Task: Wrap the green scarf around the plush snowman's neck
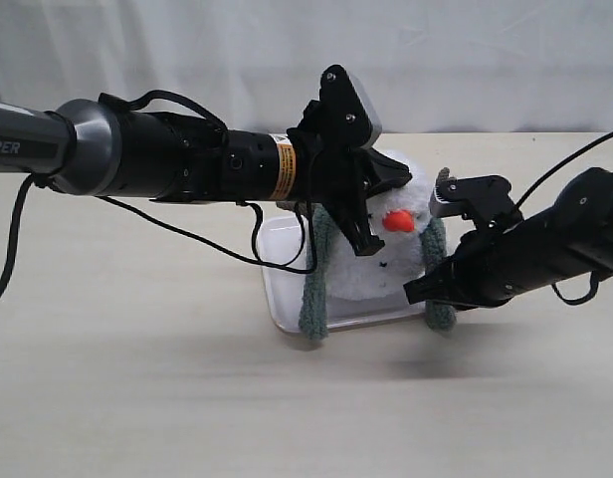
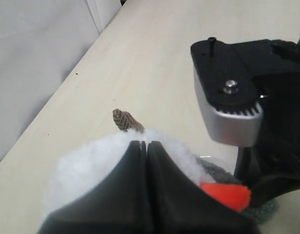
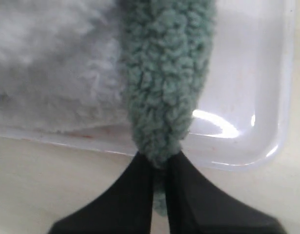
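— So, what could spoil it from here?

— Mostly the right gripper (image 3: 159,161). Its fingertips are clamped on one end of the green scarf (image 3: 164,73), which runs straight ahead of them over the rim of the white tray (image 3: 281,97). A hard pull could, I think, drag the whole strip off the neck or tip the plush snowman (image 1: 371,274) over, because the scarf only drapes down both sides and isn't crossed yet.

— And the left gripper (image 2: 144,146)?

— Its fingers are pressed together with no gap, right against the white head, with the orange nose (image 2: 225,194) just beside them. Whether they pinch any fur I can't tell. If they do, lifting would carry the toy along.

— Any writing?

— The letters "PER" show at the cut-off end of the left arm (image 1: 10,147). A yellow label (image 1: 284,167) sits nearer that wrist, but its print is too small to read.
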Action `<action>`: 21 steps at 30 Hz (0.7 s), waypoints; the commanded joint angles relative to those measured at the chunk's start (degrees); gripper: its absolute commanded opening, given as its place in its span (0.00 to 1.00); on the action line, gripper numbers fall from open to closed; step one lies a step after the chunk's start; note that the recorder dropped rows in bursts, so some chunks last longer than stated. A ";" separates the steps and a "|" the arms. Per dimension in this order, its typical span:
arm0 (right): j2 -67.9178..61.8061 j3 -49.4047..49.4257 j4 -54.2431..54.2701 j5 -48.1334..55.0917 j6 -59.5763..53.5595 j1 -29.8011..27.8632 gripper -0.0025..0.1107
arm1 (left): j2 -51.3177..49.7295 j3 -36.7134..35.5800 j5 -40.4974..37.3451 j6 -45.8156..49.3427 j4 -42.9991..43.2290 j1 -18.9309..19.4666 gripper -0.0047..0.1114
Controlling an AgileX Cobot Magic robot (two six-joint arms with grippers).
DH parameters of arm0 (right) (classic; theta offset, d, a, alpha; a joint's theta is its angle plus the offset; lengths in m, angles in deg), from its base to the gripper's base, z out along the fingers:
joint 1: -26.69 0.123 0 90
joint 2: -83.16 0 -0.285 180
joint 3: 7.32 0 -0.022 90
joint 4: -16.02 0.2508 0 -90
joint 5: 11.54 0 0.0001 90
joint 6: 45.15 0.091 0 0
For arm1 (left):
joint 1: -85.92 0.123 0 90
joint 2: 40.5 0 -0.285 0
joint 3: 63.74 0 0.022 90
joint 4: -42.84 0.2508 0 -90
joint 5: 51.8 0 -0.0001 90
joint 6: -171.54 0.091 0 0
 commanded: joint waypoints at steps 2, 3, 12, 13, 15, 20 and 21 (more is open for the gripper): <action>0.06 0.26 0.71 2.73 -1.50 0.06 0.06 | -0.51 0.13 -0.76 -0.75 0.13 -0.24 0.04; 0.08 0.26 0.71 3.22 -1.50 0.06 0.06 | -0.51 0.13 -0.76 -0.75 0.13 -0.24 0.04; 0.47 0.26 0.71 6.84 -1.39 0.06 0.06 | -0.51 0.13 -0.88 -1.01 0.13 -0.24 0.04; 0.47 0.26 0.71 7.29 -1.39 0.06 0.06 | -0.51 0.13 -0.88 -1.01 0.13 -0.24 0.04; 0.47 0.26 0.71 7.80 -1.25 0.06 0.06 | -0.51 0.13 -0.88 -1.01 0.13 -0.24 0.04; 0.47 0.26 0.71 8.87 -1.35 0.06 0.06 | -0.51 0.13 -0.88 -1.01 0.13 -0.24 0.04; 0.47 0.26 0.71 8.87 -1.35 0.06 0.06 | -0.51 0.13 -0.88 -1.01 0.13 -0.24 0.04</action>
